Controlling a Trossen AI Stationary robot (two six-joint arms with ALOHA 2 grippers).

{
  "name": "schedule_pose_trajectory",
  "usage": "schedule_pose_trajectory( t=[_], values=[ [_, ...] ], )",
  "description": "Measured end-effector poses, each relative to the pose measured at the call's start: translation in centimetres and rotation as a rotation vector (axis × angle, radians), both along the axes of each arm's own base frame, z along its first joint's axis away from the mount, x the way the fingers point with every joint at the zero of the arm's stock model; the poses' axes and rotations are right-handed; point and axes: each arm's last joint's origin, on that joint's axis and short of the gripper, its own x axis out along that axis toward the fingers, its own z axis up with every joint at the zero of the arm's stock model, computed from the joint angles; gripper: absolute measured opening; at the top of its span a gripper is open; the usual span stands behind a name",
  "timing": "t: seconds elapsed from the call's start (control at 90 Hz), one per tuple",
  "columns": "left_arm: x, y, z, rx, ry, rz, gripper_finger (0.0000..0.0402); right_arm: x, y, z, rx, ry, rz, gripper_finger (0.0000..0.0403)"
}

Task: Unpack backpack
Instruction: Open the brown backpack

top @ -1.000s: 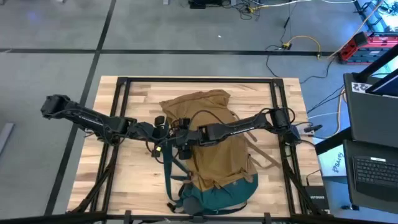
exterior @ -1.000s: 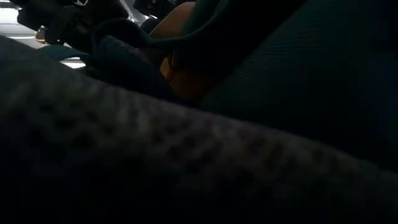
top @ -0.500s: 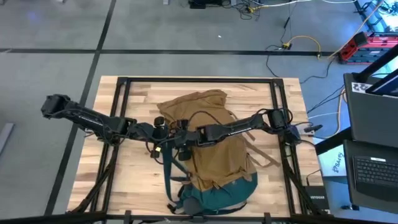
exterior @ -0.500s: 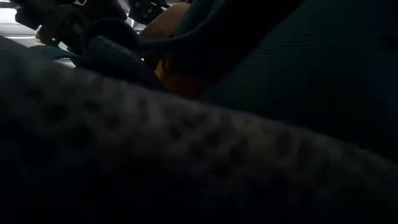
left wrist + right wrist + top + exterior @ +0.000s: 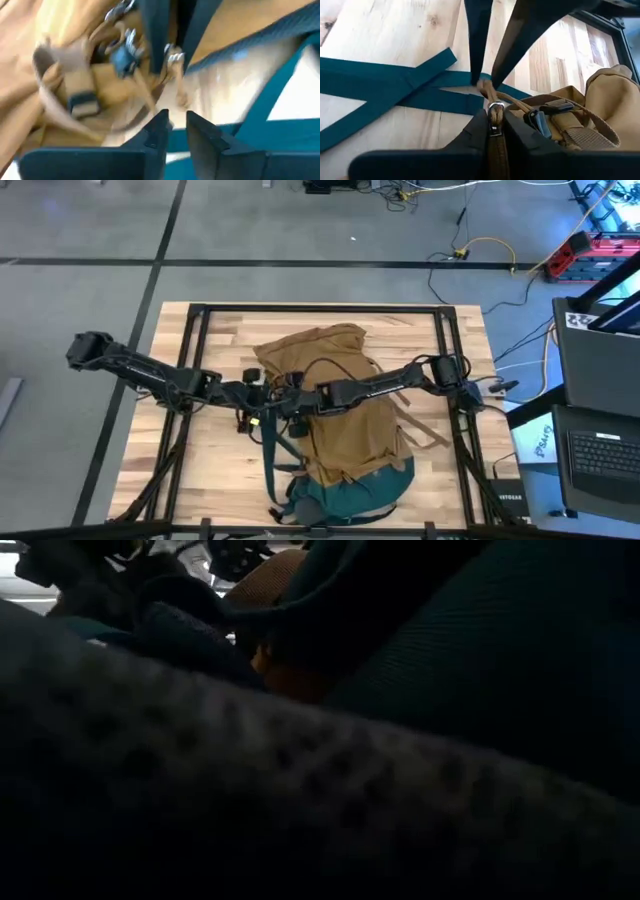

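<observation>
The right pincer [image 5: 491, 131] is closed on the backpack's zipper at its metal slider with a tan cord pull [image 5: 495, 107], held between its dark fingers [image 5: 475, 131] just above the light wooden slatted tabletop [image 5: 385, 40]. The left pincer [image 5: 175, 131] is seen with its fingers slightly parted and nothing between them, close beside the right one near the tabletop's middle. Both meet at the left flank of the large soft tan-brown fabric backpack with dark teal-green base [image 5: 345, 415], which lies across the middle of the tabletop, base toward the near edge. Flat teal straps [image 5: 395, 87] are spread on the wood beside it.
</observation>
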Motion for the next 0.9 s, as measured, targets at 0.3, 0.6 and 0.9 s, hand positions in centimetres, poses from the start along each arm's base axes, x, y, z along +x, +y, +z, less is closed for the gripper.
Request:
schedule_pose_trajectory(
  t=[0.3,0.6,0.9],
  values=[
    [0.3,0.2,0.1,0.049,-0.036,0.061,0.0108,0.0,0.0,0.0,-0.001,0.002,0.000,0.0019],
    [2.4,0.0,-2.2,0.177,-0.075,0.033,0.0115,-0.2,0.2,-0.1,0.002,0.020,0.009,0.0019],
    [3.3,0.1,-2.9,0.286,-0.100,0.046,0.0116,-0.2,0.2,-0.2,0.001,0.028,0.010,0.0019]
  ],
)
